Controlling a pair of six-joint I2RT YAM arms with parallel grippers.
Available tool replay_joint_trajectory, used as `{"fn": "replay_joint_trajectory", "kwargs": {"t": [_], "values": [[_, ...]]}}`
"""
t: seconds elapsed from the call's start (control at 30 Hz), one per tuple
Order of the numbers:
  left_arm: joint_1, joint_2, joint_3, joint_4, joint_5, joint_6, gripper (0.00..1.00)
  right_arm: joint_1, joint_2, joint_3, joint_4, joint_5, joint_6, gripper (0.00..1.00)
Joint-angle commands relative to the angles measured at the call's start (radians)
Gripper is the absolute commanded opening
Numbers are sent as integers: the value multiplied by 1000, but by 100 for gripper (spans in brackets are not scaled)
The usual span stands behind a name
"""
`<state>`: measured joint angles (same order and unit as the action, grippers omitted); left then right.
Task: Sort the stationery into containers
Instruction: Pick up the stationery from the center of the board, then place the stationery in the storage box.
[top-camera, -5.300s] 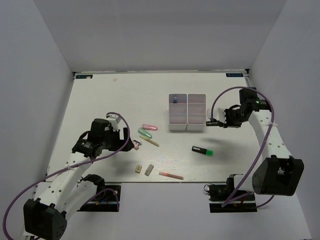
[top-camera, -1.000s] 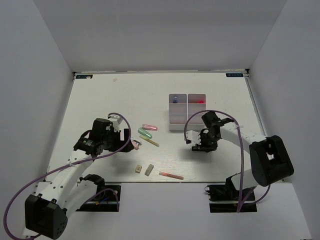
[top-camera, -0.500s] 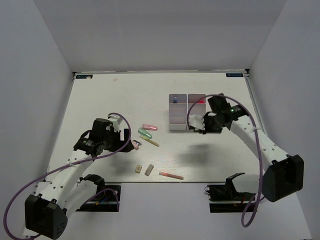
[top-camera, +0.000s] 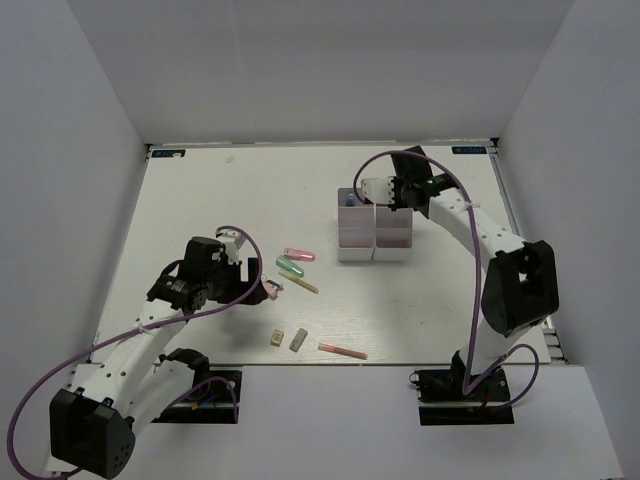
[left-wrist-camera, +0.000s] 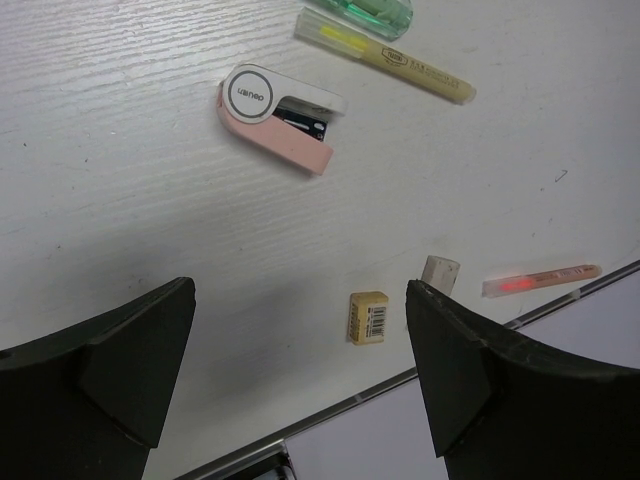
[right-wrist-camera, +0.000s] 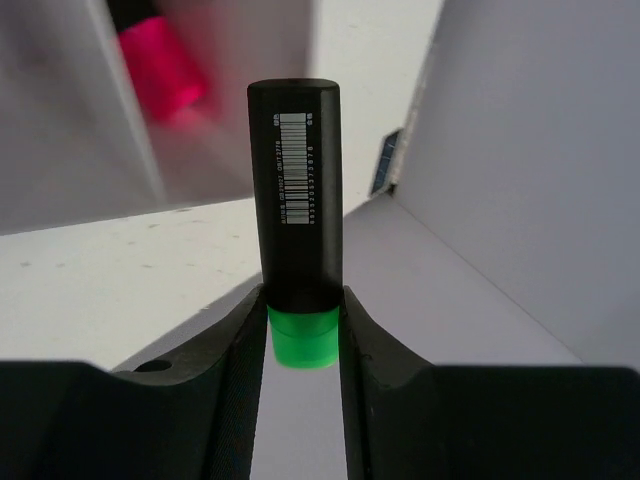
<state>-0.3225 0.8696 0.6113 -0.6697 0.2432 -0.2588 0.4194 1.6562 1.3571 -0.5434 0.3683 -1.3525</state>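
My right gripper (top-camera: 384, 193) is shut on a black highlighter with a green cap (right-wrist-camera: 295, 225), held by the cap end at the far side of the white six-compartment box (top-camera: 375, 240). In the right wrist view the gripper (right-wrist-camera: 300, 335) points past the box's wall (right-wrist-camera: 60, 110), with a blurred red cap (right-wrist-camera: 160, 70) inside. My left gripper (left-wrist-camera: 300, 385) is open and empty above the table, over a yellow eraser (left-wrist-camera: 368, 317), a grey eraser (left-wrist-camera: 440, 273), a pink pen (left-wrist-camera: 540, 281), a yellow pen (left-wrist-camera: 385, 55) and a green marker (left-wrist-camera: 365, 10).
A pink and white stapler-like item (left-wrist-camera: 280, 115) lies left of the yellow pen. A pink marker (top-camera: 299, 254) lies by the green marker (top-camera: 290, 266). A blue thing (top-camera: 350, 200) sits in the box's far left compartment. The table's front edge (left-wrist-camera: 400, 378) runs close under the erasers.
My right gripper took the green-capped highlighter off the table in front of the box and carried it up to the box's far side. The left arm has not moved.
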Motion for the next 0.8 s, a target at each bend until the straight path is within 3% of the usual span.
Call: {"fn": "replay_joint_trajectory", "kwargs": {"t": [0.0,0.2,0.53,0.77], "values": [[5,-6,21,-1,1,13,97,9,-10,85,155,113,-49,0],[5,-4,24,-1,5,12,97,18,5,43,192,115,-123,0],[5,-9,24,-2,13,10,97,33,-61,-27,126,11,-155,0],[5,-11,22,1,13,13,97,41,-40,-32,89,29,-177,0]]}}
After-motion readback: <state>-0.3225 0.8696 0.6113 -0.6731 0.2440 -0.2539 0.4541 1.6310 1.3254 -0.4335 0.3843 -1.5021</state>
